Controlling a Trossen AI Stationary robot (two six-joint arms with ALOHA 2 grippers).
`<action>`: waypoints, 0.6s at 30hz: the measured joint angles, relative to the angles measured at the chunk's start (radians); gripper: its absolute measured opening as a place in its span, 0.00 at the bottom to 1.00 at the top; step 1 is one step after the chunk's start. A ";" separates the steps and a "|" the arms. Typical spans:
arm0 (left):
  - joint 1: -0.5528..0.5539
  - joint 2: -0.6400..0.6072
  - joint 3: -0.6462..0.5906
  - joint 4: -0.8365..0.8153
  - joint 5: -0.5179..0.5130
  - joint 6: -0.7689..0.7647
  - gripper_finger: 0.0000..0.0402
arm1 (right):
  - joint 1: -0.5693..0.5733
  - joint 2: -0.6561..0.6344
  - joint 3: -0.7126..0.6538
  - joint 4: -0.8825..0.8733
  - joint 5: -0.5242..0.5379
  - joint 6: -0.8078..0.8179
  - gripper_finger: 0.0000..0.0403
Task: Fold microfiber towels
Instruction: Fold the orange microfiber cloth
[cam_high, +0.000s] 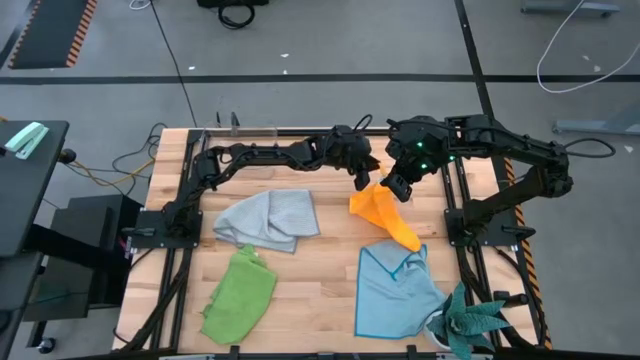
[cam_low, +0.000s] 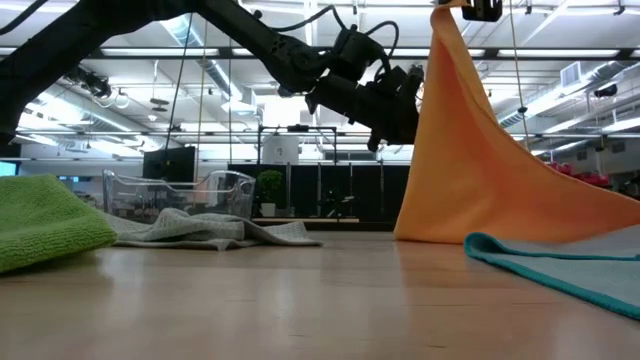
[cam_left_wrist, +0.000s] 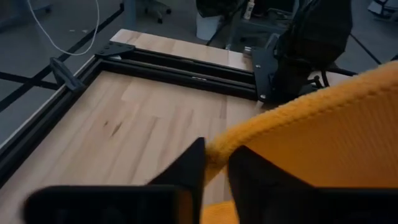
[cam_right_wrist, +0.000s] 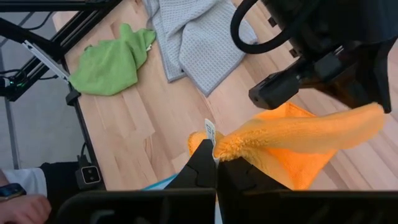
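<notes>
Orange-yellow towel (cam_high: 385, 212) hangs lifted over the bench (cam_high: 320, 300) just right of its centre, lower end trailing on the wood. Right gripper (cam_right_wrist: 216, 163) is clenched on one corner; left gripper (cam_left_wrist: 215, 167) pinches the upper edge. Grey towel (cam_high: 268, 218), lime green towel (cam_high: 240, 292) and light blue towel (cam_high: 395, 292) lie crumpled nearer.

Overhead looks straight down, low level across – wrists close; all share orange towel (cam_high: 385, 213).

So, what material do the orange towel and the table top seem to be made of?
Orange towel: soft, fuzzy fabric, probably microfiber; its edge looks nubby and it drapes limply from the right gripper. Table top: pale wood, apparently planks with a smooth finish; grain lines show.
</notes>
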 joint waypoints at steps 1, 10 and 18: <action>0.002 0.000 0.000 0.000 -0.001 -0.002 0.06 | 0.000 0.000 0.000 0.000 0.000 0.000 0.00; 0.041 -0.022 0.000 -0.062 -0.036 -0.006 0.02 | 0.000 -0.004 -0.001 -0.002 0.011 0.001 0.00; 0.100 -0.122 0.002 -0.209 -0.046 0.009 0.01 | 0.000 -0.060 -0.001 -0.025 0.107 0.065 0.00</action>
